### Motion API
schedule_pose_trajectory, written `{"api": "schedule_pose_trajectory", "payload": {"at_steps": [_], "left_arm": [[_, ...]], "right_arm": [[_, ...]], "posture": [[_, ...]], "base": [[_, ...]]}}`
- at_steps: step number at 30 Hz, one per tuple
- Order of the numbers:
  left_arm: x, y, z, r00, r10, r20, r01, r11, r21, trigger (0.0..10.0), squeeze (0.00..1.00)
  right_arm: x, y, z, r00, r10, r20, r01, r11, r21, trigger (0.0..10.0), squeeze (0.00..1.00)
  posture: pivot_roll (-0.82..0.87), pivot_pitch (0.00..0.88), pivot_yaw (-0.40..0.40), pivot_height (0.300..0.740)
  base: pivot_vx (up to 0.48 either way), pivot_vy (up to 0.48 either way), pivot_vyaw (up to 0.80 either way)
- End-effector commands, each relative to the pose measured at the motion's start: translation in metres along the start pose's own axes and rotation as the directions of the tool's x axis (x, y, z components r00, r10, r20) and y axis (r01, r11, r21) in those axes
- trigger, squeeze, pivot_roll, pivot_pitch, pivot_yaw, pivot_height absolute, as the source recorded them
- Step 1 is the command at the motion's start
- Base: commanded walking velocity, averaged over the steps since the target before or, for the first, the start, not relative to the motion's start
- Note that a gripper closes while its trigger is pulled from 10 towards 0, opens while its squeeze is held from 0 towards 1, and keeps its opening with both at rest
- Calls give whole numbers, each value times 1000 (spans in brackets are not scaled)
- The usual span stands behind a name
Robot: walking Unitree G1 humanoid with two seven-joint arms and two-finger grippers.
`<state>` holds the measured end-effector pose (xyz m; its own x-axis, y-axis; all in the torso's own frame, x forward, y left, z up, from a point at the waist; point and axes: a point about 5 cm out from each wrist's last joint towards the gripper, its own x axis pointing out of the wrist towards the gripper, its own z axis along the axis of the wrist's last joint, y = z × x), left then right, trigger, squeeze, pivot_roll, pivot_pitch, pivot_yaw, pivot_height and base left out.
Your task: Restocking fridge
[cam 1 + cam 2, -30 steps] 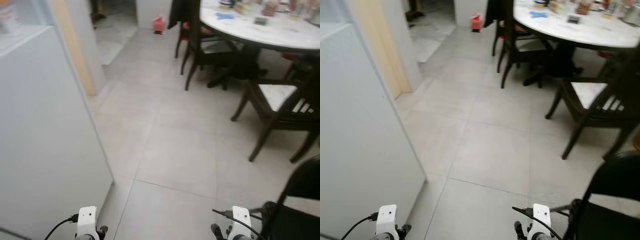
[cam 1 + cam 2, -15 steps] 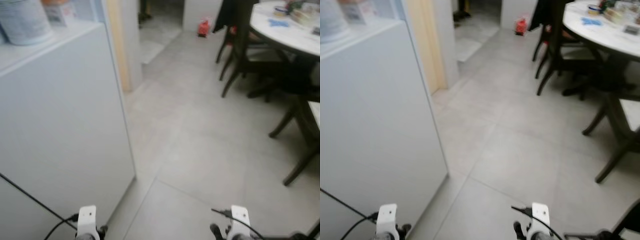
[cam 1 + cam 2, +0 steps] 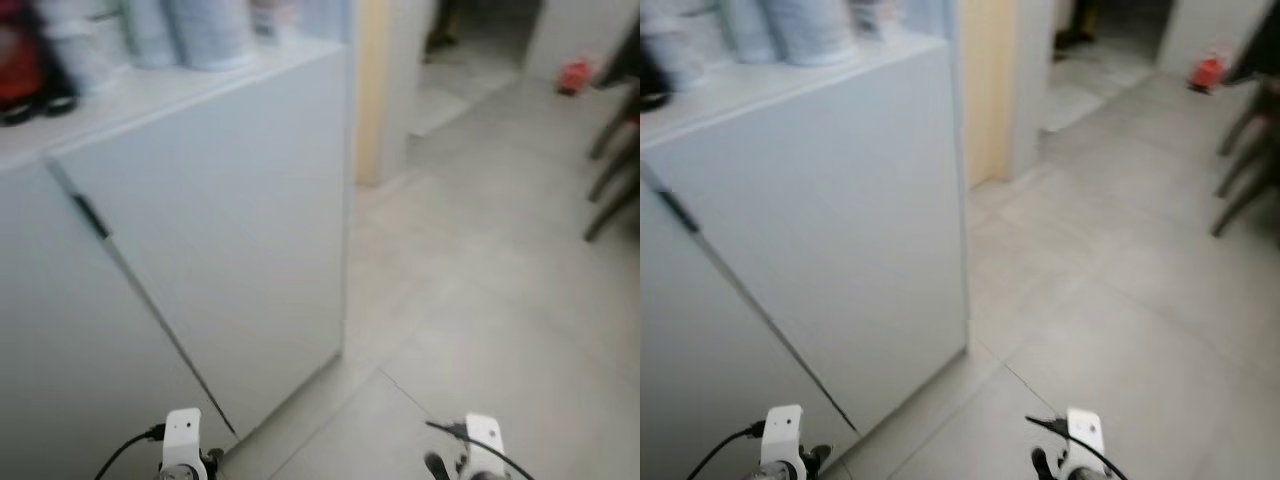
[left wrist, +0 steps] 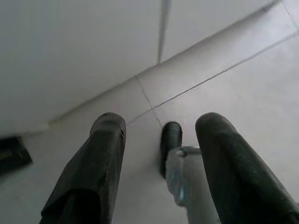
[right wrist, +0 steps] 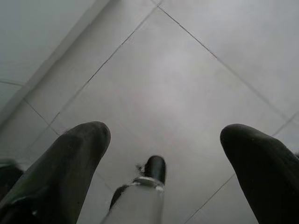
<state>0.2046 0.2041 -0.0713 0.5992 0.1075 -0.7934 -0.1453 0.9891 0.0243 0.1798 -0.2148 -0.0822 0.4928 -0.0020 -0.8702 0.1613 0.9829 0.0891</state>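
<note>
While both grippers, left (image 4: 159,140) and right (image 5: 163,140), hang spread and empty, square up to the cabinet (image 3: 230,220) at the frame's left before reaching.

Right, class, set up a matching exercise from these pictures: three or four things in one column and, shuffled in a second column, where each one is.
Things
1. pale canisters
2. red object
3. left gripper
4. dark chair legs

Places
A. on the floor by the far wall
B. hanging low, open, over the floor tiles beside the white cabinet
C. on top of the white cabinet
D. at the right edge of the head view

Pairs: 1-C, 2-A, 3-B, 4-D
</note>
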Motion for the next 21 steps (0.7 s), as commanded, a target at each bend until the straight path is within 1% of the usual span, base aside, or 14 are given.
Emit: {"api": "schedule_pose_trajectory", "payload": {"at_steps": [1,6,9,21], "left_arm": [[-1,5,-9,999,12,-33,-12,1000,7,10000,0],[-1,4,-9,999,12,-33,-11,1000,5,10000,0],[-1,4,-9,999,10,-34,-10,1000,2,10000,0],[-1,4,-9,999,13,-34,-13,1000,-9,10000,0]], "right_arm": [[2,8,2,1000,19,-1,-19,1000,-6,10000,0],[2,8,2,1000,19,-1,-19,1000,-8,10000,0],[1,8,2,1000,22,-3,-22,999,-26,10000,0],[1,7,2,1000,19,-5,-19,1000,-19,10000,0]], "posture": [[-20,0,-12,740],[-20,0,-12,740],[-18,0,-15,740],[-20,0,-16,740]], "base": [[0,0,800],[0,0,800],[0,0,800],[0,0,800]]}}
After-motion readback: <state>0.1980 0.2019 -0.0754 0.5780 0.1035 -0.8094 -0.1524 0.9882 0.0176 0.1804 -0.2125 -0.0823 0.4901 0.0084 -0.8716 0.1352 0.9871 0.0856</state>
